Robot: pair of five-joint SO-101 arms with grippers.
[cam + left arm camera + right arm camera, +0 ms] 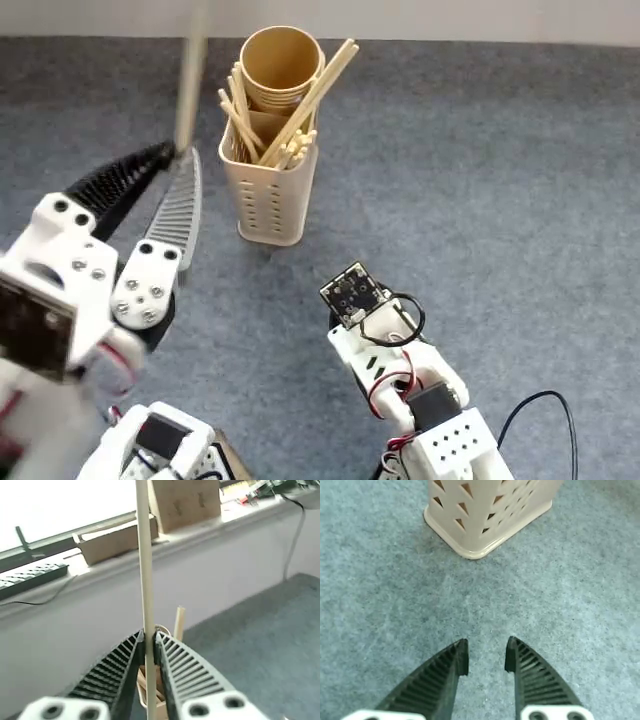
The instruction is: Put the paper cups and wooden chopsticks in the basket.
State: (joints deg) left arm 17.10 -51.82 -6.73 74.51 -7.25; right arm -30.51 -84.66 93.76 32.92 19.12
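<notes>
My left arm takes up the lower left of the high view. Its wrist is raised and angled so the left gripper points up and to the right in the frame. In the left wrist view its ribbed fingers are pinched tight on a chopstick, which stands upright between the tips. My right arm sits at the bottom, just right of centre, with its wrist bent over. The right gripper points downward with its jaws parted — a narrow gap shows between the black tips.

White arms, black ribbed fingers, red wires
</notes>
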